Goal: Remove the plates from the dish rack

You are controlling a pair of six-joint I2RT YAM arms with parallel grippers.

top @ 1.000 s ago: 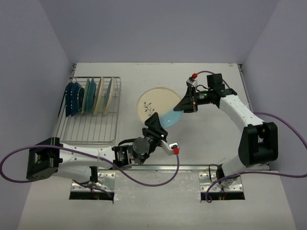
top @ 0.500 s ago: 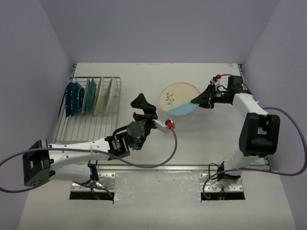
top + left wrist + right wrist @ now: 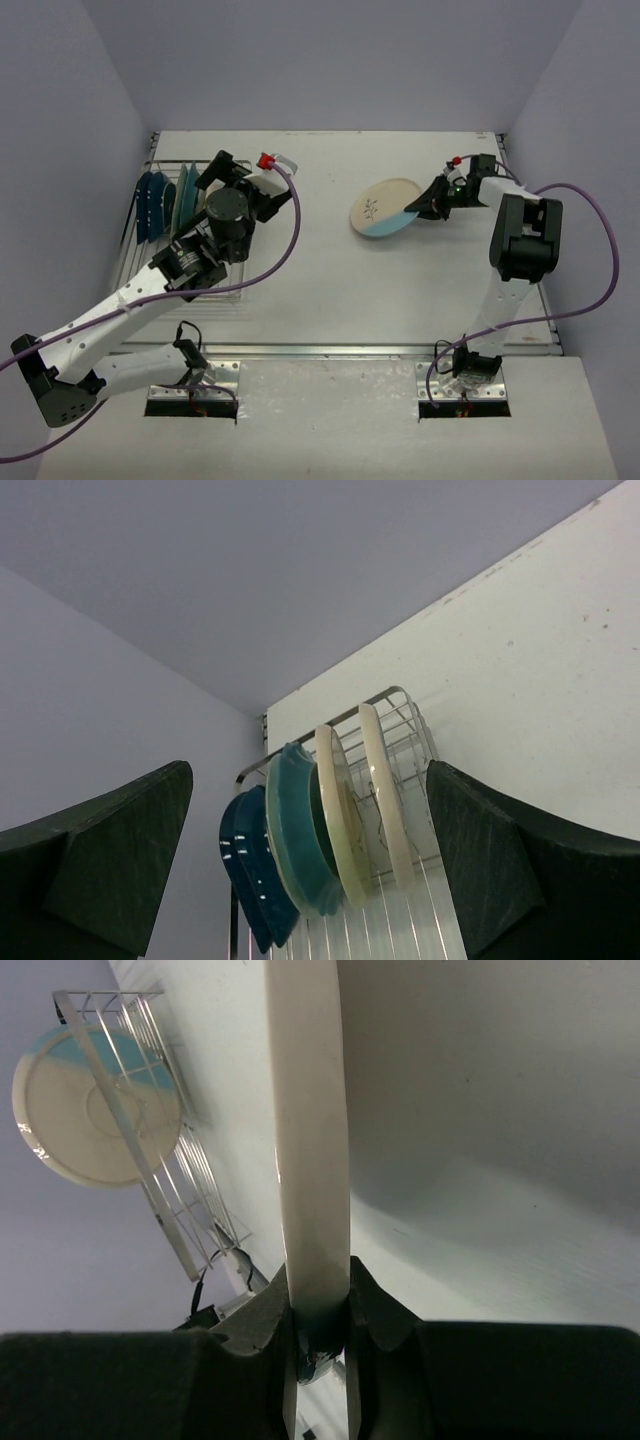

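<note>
Carrying the sprig plate [image 3: 385, 208] tilted over the right side of the table [image 3: 420, 290], well apart from the rack [image 3: 137, 262], the right gripper [image 3: 428, 205] is clamped on its rim. This step looks like the set-down of one unloaded plate, which calls for lowering it flat before letting go. The left gripper [image 3: 308, 810] hangs by the rack, spread wide and empty, framing the plates [image 3: 300, 840] standing on edge there; it would need to line up on one rim, likely the outer cream plate [image 3: 385, 800], without knocking the neighbours.
</note>
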